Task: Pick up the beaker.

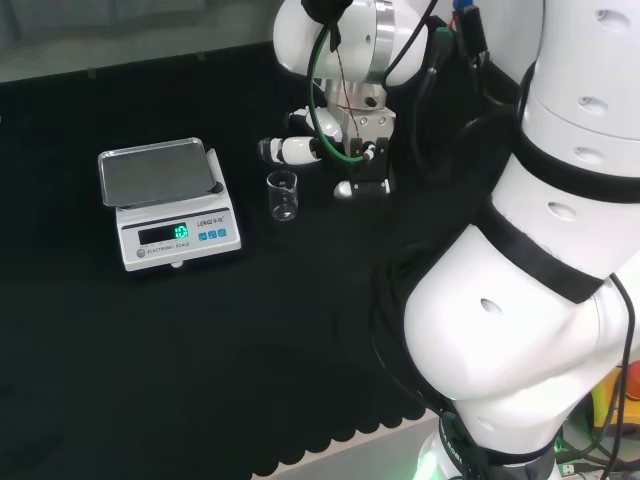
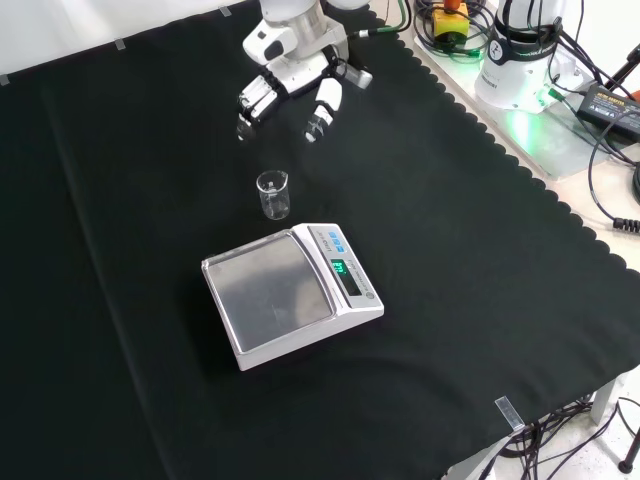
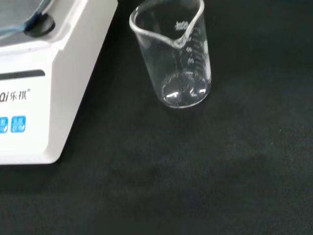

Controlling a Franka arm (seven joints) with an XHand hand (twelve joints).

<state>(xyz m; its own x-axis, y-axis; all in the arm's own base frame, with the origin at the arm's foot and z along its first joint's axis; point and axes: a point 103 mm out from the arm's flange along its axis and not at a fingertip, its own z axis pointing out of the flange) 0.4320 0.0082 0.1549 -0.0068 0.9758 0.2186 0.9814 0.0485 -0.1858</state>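
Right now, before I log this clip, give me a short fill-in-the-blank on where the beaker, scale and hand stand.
1. The beaker stands upright on the black ____.
2. In the front view, the beaker stands between the hand and the ____.
3. The scale's weighing pan holds ____.
4. The hand's fingers are ____, not touching the beaker.

Missing words: cloth; scale; nothing; open

Clear beaker (image 1: 283, 194) stands upright between scale (image 1: 170, 203) and the hand (image 1: 300, 149).
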